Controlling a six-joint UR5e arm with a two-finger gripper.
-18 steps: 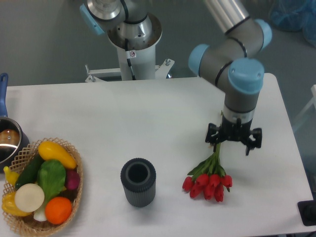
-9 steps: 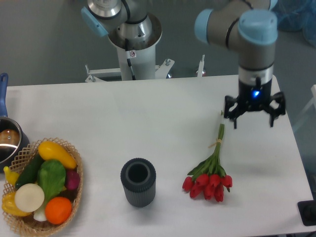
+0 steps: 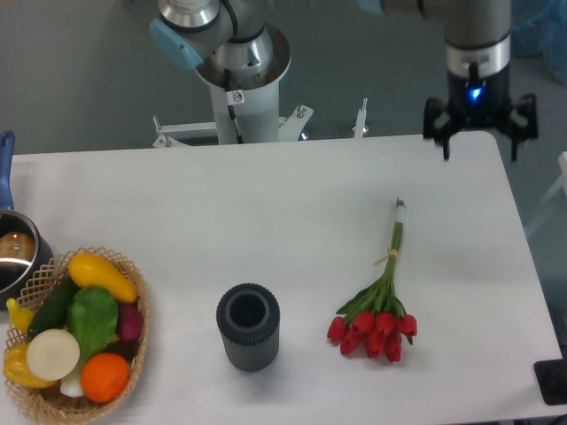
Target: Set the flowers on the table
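A bunch of red tulips, the flowers [image 3: 379, 301], lies flat on the white table [image 3: 266, 221], heads toward the front edge and green stems pointing to the back. My gripper [image 3: 480, 133] hangs high above the table's back right corner, well clear of the stems. Its two fingers are spread wide apart, open, with nothing between them.
A dark ribbed vase [image 3: 248, 326] stands upright to the left of the flowers. A wicker basket [image 3: 133, 274] of vegetables and fruit sits at the front left. A pot [image 3: 13, 252] with a blue handle is at the left edge. The robot base [image 3: 239, 80] stands behind the table.
The gripper has risen up and away to the back right. The flowers stay lying on the table.
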